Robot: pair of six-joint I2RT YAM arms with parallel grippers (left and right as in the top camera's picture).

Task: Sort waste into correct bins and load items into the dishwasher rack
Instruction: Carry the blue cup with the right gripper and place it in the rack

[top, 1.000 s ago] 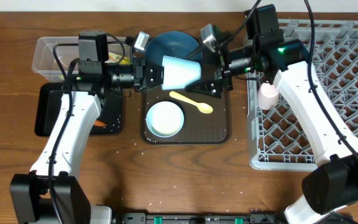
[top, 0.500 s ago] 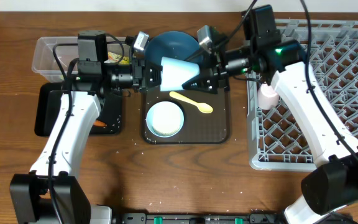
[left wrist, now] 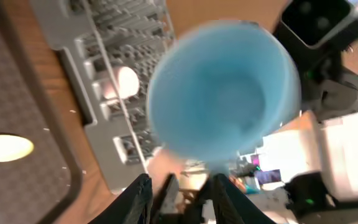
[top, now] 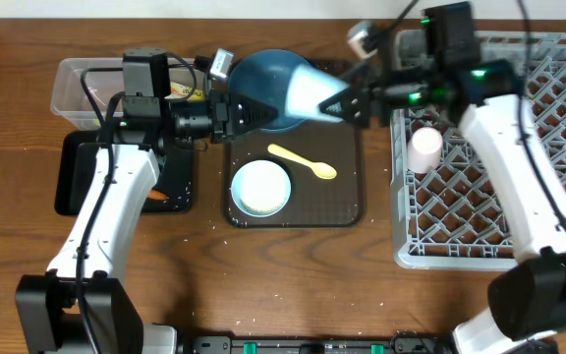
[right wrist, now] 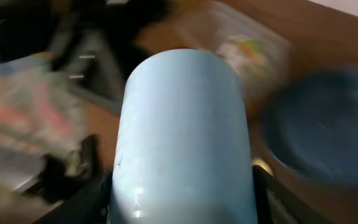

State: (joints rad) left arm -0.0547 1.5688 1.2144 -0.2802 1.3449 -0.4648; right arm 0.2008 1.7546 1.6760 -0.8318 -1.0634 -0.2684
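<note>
Light-blue cup [top: 303, 95] and right gripper [top: 345, 99] in the way above the dark-blue bowl [top: 258, 77]; open tabletop [top: 293, 275] in front.

the left arm [top: 116, 197] rises from the near left edge and bends at its wrist to point rightward. the left gripper [top: 247, 111] lies level, its fingers [left wrist: 138, 193] parted with nothing between them. the right arm [top: 509, 167] reaches up from the near right corner and turns leftward at the wrist. the right gripper [top: 347, 98] faces the left one, well above the table, its jaws clamped on the sides of the light-blue cup [right wrist: 182, 143], which is held sideways.
</note>
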